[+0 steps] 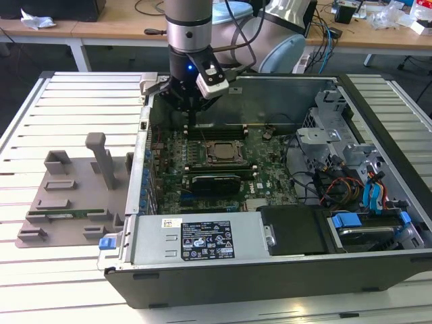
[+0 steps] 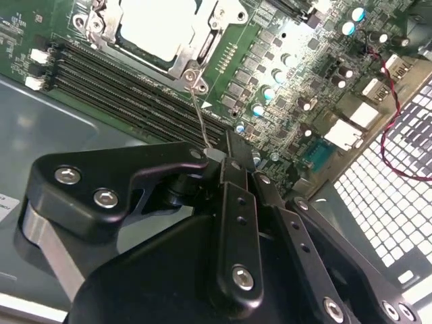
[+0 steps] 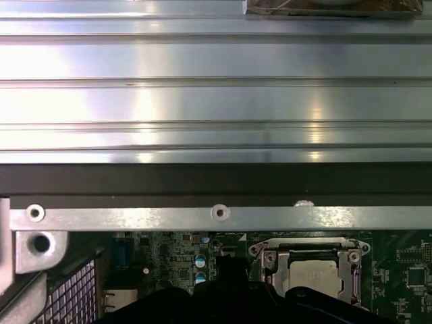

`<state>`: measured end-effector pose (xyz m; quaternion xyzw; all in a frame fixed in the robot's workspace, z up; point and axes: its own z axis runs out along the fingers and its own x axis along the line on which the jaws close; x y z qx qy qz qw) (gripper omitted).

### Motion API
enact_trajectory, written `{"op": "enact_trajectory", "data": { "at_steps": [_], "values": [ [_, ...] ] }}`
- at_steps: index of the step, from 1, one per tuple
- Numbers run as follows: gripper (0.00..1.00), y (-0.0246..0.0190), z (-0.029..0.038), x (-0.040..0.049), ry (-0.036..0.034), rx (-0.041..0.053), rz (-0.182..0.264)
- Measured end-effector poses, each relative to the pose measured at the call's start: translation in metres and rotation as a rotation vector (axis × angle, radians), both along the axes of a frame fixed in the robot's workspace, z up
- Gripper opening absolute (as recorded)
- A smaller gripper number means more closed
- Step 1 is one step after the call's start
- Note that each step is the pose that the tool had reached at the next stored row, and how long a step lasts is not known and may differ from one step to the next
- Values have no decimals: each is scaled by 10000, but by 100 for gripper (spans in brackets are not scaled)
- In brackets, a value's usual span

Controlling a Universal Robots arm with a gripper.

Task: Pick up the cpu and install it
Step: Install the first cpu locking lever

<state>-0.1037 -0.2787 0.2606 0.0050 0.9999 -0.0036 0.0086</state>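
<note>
The cpu (image 1: 221,152) lies in the motherboard socket inside the open computer case, its silver-grey top framed by the socket's metal bracket. It also shows in the second wrist view (image 2: 152,23) and in the first wrist view (image 3: 316,273). My gripper (image 1: 192,120) hangs over the board just behind the socket, near the case's back wall. Its black fingers (image 2: 233,196) are shut together. The thin wire socket lever (image 2: 200,115) rises from the bracket, and its end touches the fingertips; I cannot tell whether it is pinched between them.
Memory slots (image 2: 128,91) run between the socket and the gripper. A grey plastic tray (image 1: 67,196) lies on the ribbed table at the exterior view's left. The power supply (image 1: 202,239) sits along the case's front, and drive cages with cables (image 1: 351,169) are at the right.
</note>
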Motion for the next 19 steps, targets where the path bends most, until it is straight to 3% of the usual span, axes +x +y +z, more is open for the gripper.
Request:
{"op": "enact_trajectory", "data": {
  "at_steps": [19],
  "values": [
    [11,0,-4,149,0,0,0]
  ]
}}
